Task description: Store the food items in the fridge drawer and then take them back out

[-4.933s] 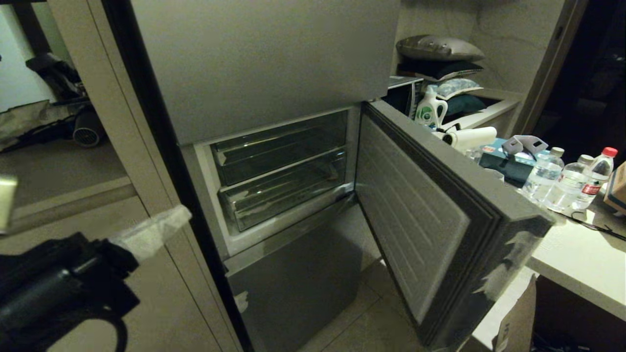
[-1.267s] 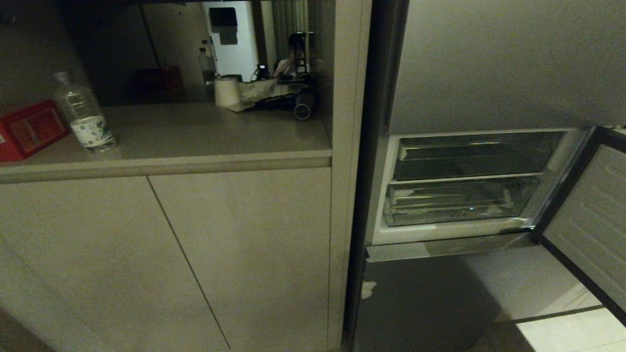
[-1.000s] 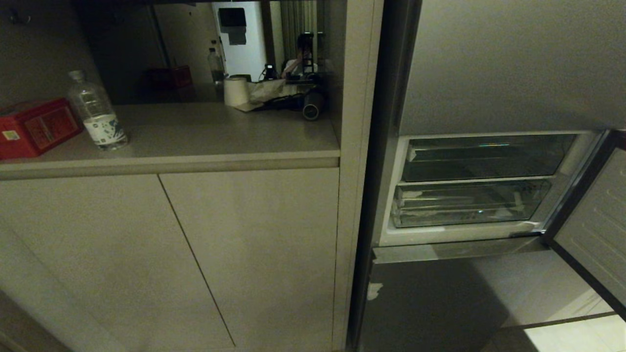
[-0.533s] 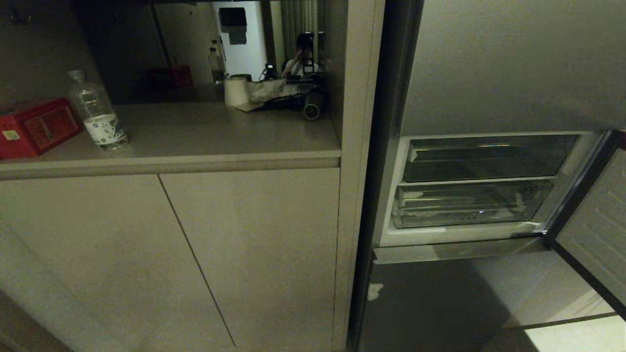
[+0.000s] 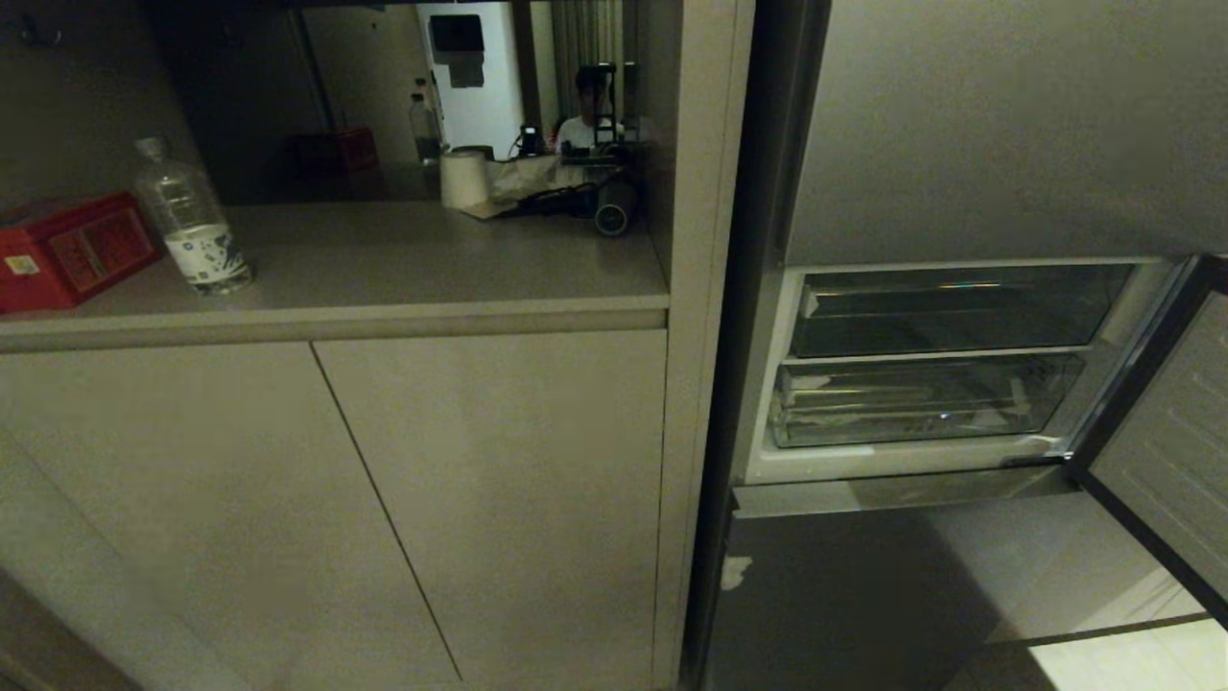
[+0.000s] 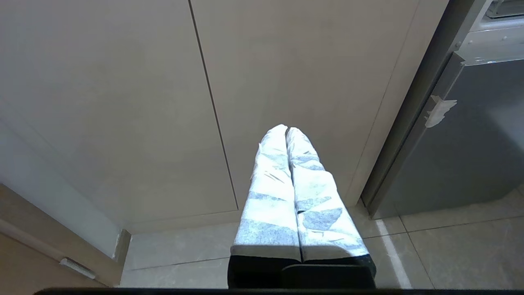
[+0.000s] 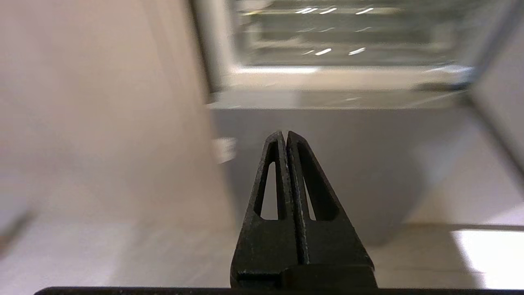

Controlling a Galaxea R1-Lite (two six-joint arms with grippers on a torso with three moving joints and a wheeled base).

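Home kitchen: fridge (image 5: 959, 144), cabinets (image 5: 336, 499), countertop (image 5: 384, 259).

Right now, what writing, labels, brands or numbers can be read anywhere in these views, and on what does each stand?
No text can be read in any view.
Water bottle on the counter: printed label, too small to read.
Red box beside it: yellowish panel and a small sticker, too blurred to read.
Fridge drawer: only whitish tape scraps, no writing visible.
Lower fridge door: a bare tape scrap, no writing.
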